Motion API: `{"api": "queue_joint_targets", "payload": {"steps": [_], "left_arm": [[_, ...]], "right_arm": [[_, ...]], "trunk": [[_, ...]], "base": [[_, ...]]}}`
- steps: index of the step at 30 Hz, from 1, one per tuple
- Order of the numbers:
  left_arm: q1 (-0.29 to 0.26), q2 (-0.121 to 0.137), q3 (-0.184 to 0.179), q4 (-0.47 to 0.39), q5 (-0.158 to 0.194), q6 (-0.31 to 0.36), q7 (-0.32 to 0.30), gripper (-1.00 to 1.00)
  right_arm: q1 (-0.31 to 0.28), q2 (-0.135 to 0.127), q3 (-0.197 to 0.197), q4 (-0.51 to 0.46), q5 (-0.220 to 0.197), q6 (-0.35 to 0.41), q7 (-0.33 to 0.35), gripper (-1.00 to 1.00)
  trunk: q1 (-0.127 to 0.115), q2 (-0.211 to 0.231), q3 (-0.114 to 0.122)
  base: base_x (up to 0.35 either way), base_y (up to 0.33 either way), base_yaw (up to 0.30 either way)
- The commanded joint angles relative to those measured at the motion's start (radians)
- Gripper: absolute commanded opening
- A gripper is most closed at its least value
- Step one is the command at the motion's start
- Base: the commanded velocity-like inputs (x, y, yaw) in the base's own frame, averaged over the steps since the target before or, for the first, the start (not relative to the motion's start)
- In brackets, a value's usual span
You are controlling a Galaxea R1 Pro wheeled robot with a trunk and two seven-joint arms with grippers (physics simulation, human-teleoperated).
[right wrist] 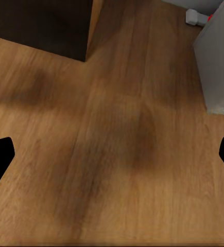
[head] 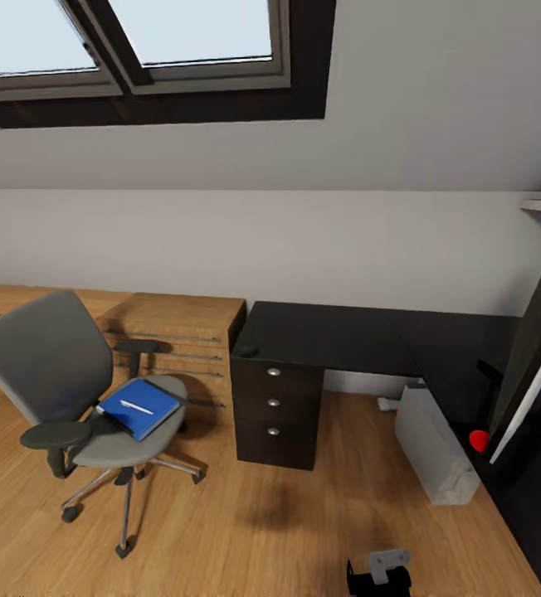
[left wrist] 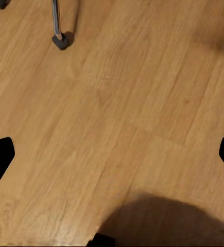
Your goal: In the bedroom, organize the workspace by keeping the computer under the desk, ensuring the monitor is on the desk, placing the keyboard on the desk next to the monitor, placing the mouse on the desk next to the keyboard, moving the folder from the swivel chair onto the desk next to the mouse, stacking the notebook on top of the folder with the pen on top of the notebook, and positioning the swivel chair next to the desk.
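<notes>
You have one swivel chair (head: pixel 63 390) at the lower left of the head view. On its seat you can count one blue folder (head: pixel 142 409) and one white pen (head: pixel 137 407). One black desk (head: pixel 362 336) sits mid-frame, with three drawers, each carrying one silver knob (head: pixel 274 372), so three knobs in all. One small mouse (head: pixel 246 351) rests on the desk's left end. One pale computer (head: pixel 432 444) stands at the lower right, and one monitor (head: pixel 532 348) fills the right edge. Two skylights (head: pixel 192 29) span the upper left. One wooden chest (head: pixel 179 332) stands behind the chair.
</notes>
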Motion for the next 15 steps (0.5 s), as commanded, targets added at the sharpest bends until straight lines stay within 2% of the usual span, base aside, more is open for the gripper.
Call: {"api": "queue_joint_targets", "payload": {"steps": [1, 7, 15], "left_arm": [[0.0, 0.003, -0.002, -0.001, 0.009, 0.001, 0.007, 1.0], [-0.001, 0.012, 0.022, -0.001, 0.009, 0.001, 0.004, 1.0], [-0.001, 0.013, 0.03, 0.0, 0.009, 0.001, 0.003, 1.0]], "right_arm": [[-0.001, 0.001, 0.009, 0.0, -0.006, -0.004, -0.004, 1.0], [-0.001, 0.007, 0.012, 0.003, -0.004, -0.028, -0.001, 1.0], [-0.001, 0.02, 0.011, 0.006, 0.0, -0.038, 0.001, 1.0]], "trunk": [[0.0, -0.001, -0.001], [0.0, -0.001, -0.001], [0.0, -0.001, -0.002]], "base": [[-0.261, -0.153, 0.0], [-0.304, -0.067, 0.0], [-0.331, -0.012, -0.03]]}}
